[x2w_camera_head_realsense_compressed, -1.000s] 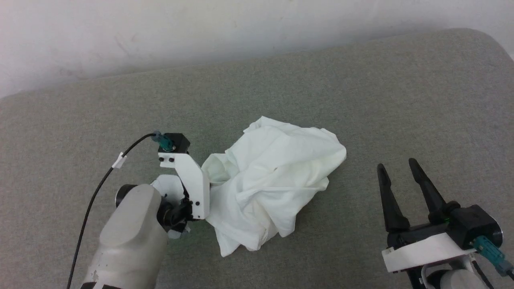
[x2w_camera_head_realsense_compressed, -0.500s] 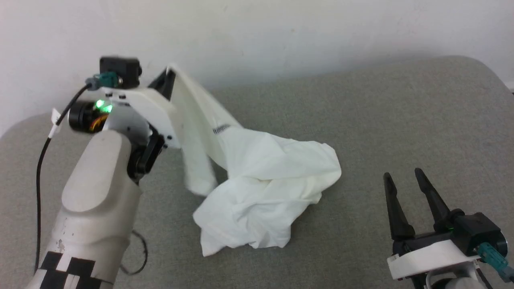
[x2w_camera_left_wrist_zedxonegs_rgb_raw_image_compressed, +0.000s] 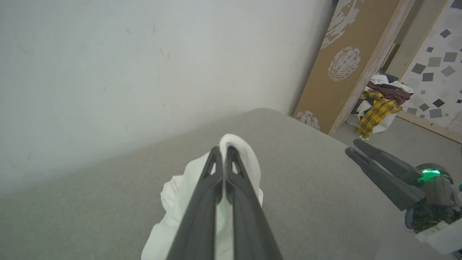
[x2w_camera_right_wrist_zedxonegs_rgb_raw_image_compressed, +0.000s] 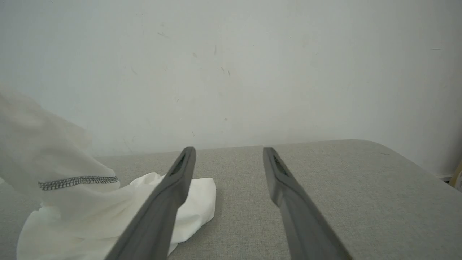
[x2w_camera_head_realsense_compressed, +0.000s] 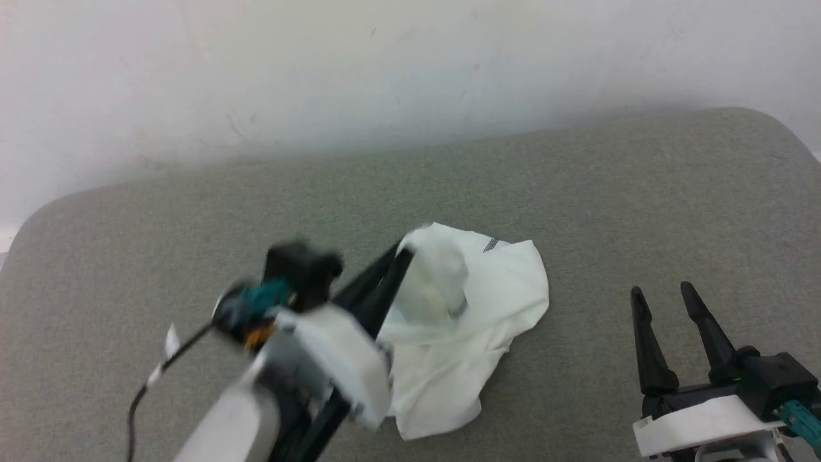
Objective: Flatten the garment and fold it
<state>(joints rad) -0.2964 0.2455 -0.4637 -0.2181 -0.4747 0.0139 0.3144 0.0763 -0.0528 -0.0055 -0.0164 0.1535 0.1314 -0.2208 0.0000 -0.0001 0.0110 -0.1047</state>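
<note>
Our L gripper (x2w_camera_left_wrist_zedxonegs_rgb_raw_image_compressed: 223, 150) is clamped on the shirt (x2w_camera_head_realsense_compressed: 494, 308) edge; the rest sags toward our R gripper (x2w_camera_head_realsense_compressed: 662, 290), fingers spread, empty.

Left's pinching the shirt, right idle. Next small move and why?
Probably reach the right gripper left to the near edge of the shirt and pinch it. The left gripper is shut on one fold, the rest lies crumpled on the pad, and the right jaws stand open, apart from the shirt. A second hold would let it spread.
</note>
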